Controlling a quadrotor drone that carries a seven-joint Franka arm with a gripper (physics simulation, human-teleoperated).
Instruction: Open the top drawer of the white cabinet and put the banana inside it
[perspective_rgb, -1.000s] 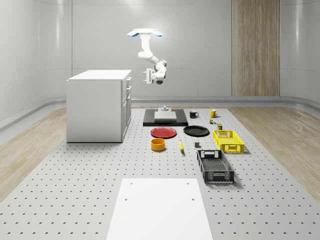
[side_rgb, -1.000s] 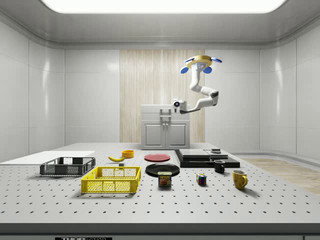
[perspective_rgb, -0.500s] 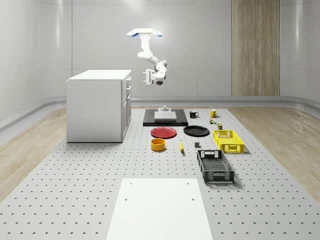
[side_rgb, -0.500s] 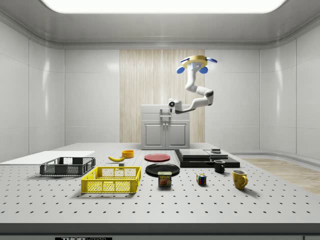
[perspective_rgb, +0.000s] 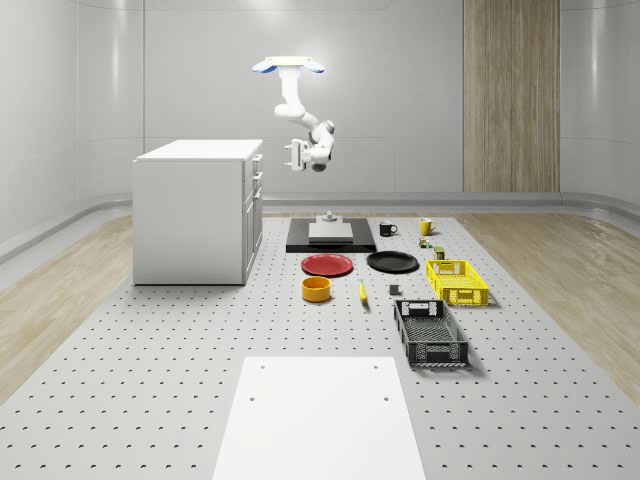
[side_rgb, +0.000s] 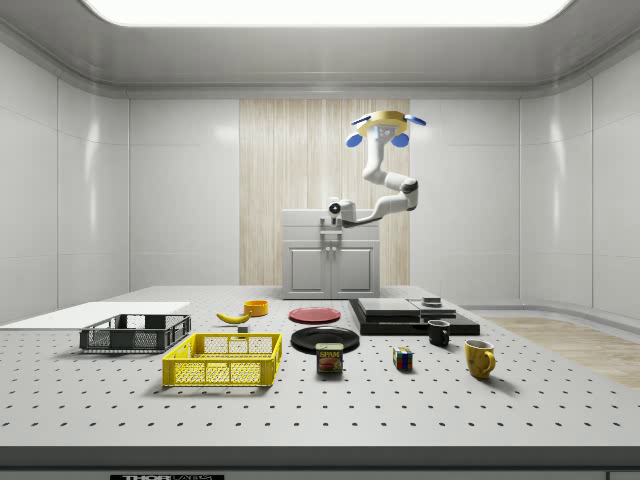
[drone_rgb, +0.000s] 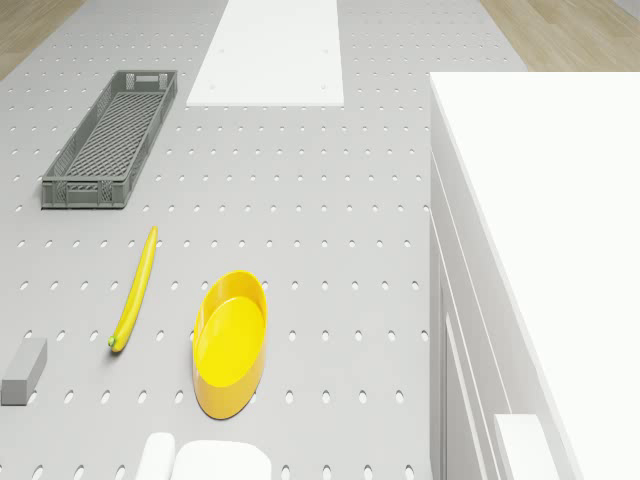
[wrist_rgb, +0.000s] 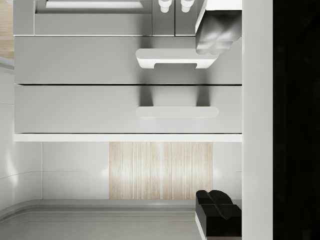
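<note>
Drone (perspective_rgb: 288, 66) hovers beside white cabinet (perspective_rgb: 195, 215), gripper (perspective_rgb: 297, 155) spread wide facing its drawers.

Hovering drone (perspective_rgb: 288, 66), arm bent, fingers (wrist_rgb: 218, 204) apart

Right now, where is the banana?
In the whole-scene view, the banana lies on the perforated tabletop, just right of the yellow bowl and left of the dark crate.

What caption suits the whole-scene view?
Drone hovers beside the cabinet, tool facing its closed top drawer; banana on the tabletop.
</note>
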